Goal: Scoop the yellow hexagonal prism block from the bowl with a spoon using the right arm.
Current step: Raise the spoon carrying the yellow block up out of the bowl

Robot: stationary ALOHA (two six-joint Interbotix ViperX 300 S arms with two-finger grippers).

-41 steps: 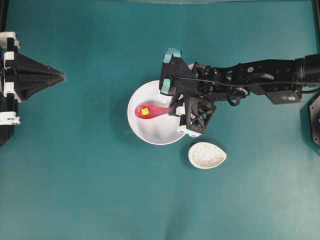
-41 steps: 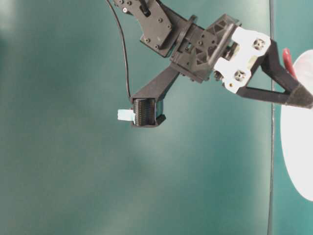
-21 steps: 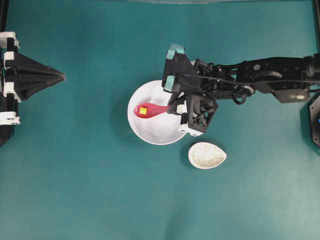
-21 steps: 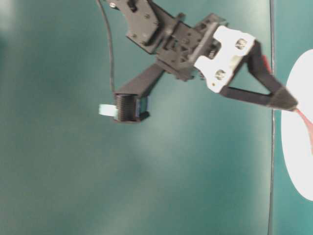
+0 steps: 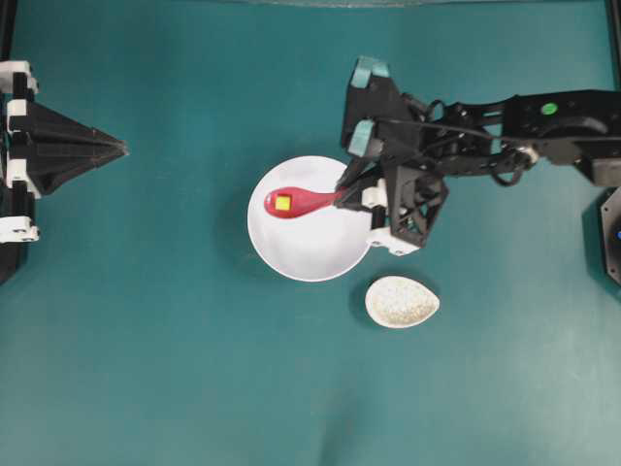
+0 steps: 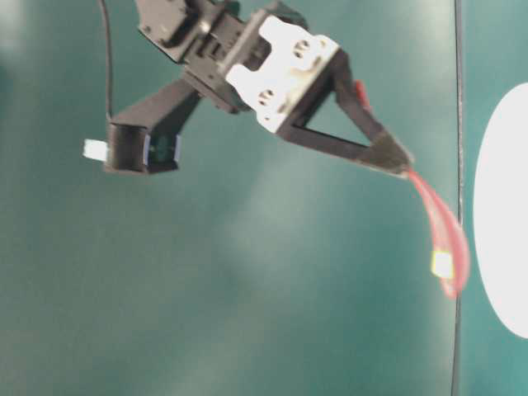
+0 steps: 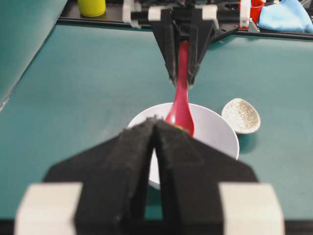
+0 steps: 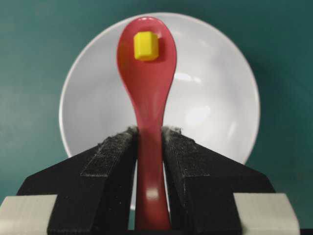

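Observation:
The white bowl (image 5: 291, 262) sits mid-table. My right gripper (image 5: 342, 194) is shut on the handle of the pink-red spoon (image 5: 306, 202), whose scoop hangs over the bowl's left half. The yellow hexagonal prism block (image 5: 282, 203) lies in the scoop. In the right wrist view the fingers (image 8: 115, 152) clamp the spoon (image 8: 146, 88) with the block (image 8: 145, 46) near its tip and the bowl (image 8: 215, 98) below. From table level the spoon (image 6: 441, 231) and block (image 6: 443, 264) hang clear of the bowl (image 6: 503, 214). My left gripper (image 5: 121, 149) rests shut at the far left.
A speckled beige spoon rest (image 5: 402, 301) lies just right of and below the bowl. Beyond the table's far edge in the left wrist view stand a yellow cup (image 7: 91, 7) and a blue cloth (image 7: 286, 17).
My right gripper has risen, lifting the spoon with the yellow block out of the bowl. The left arm has not moved.

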